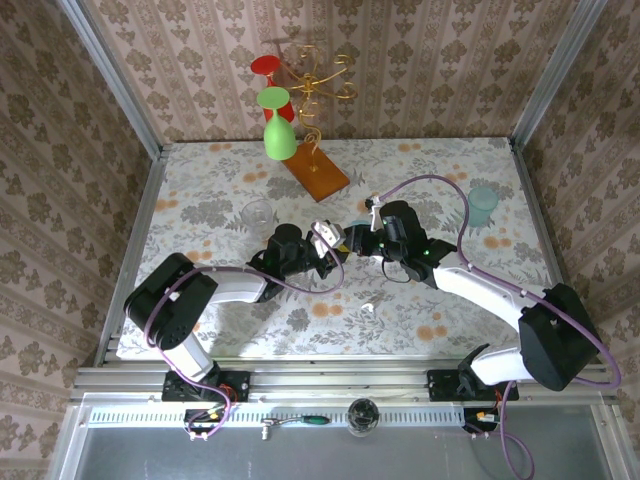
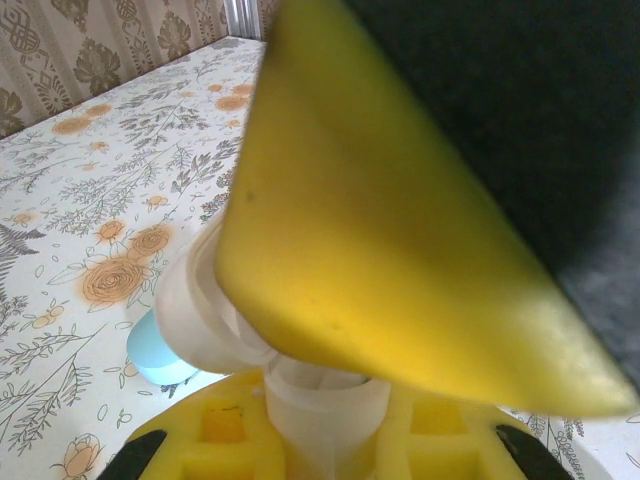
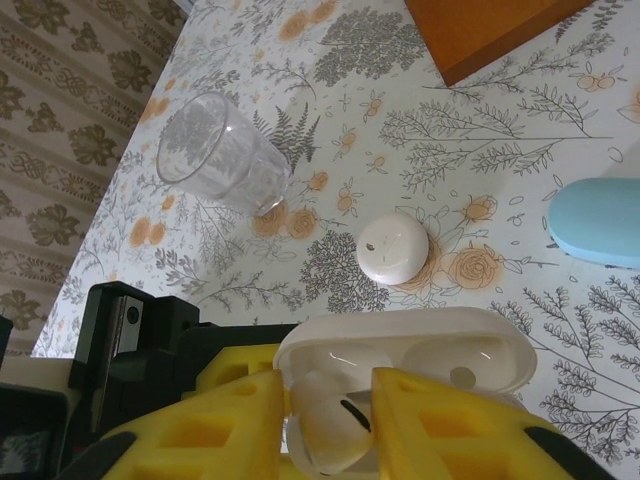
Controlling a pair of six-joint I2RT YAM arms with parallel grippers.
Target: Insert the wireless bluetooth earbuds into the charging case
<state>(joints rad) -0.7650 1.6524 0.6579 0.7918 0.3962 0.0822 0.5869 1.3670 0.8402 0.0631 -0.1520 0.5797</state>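
Floral-printed surface (image 1: 200, 200), enclosed on three sides by patterned wallpaper. Both arms meet over its middle.

Nearest item: a small white piece (image 1: 368, 308) lies loose on the near half of the surface. It is too small to identify and may be another earbud.

Left pincer (image 1: 322, 246): clamped fully on the charging case (image 3: 440, 350), which it holds with the lid open.

Right pincer (image 3: 330, 390): jaws narrowly apart, with one white earbud (image 3: 325, 445) between the yellow fingers (image 3: 240, 430). Both sides appear to be in contact. The earbud sits right at the case's open mouth.

Handling: the earbud is judged very light, rigid and glossy, so it is liable to slip or twist under a pinch. The soundest hold appears to be across its rounded body, leaving the end that enters the socket free. The case is a smooth hard shell, and its hinged lid is probably the weak part, so it is best gripped by the lower body.

Obstructions: the two pincers crowd each other closely, which leaves little room to correct the angle.

Just beyond them, a closed white case (image 3: 393, 248) and a pale blue case (image 3: 600, 222) lie on the surface, apart from each other. Further out stand a clear glass (image 3: 222, 158) to the left and a pale blue cup (image 1: 483, 205) to the right. At the far side, a wooden base (image 1: 318, 172) carries a wire stand (image 1: 322, 80) with a green goblet (image 1: 278, 130) and a red goblet (image 1: 268, 68). None of these is judged to block the insertion.
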